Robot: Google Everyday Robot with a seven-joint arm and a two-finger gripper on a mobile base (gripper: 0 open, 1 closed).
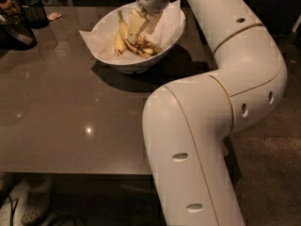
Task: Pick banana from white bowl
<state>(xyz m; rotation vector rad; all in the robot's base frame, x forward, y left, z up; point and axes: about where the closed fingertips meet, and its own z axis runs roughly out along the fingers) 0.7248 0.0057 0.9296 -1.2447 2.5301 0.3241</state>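
The white bowl (106, 46) stands at the far middle of the brown table, lined with crumpled white paper. Several bananas lie inside. A longer yellow banana (119, 40) leans on the left. The shorter banana (149, 48), blotched dark brown, lies low at the right of the pile. My gripper (135, 28) reaches down from above into the bowl. Its cream tip is on the bananas, just left of the blotched one. The gripper hides part of the pile.
A black mesh cup (35, 11) stands at the far left corner, with a dark object (17, 34) beside it. My large white arm (221, 107) fills the right side. The table's front edge (70, 172) runs low, with shoes (33, 208) on the floor below.
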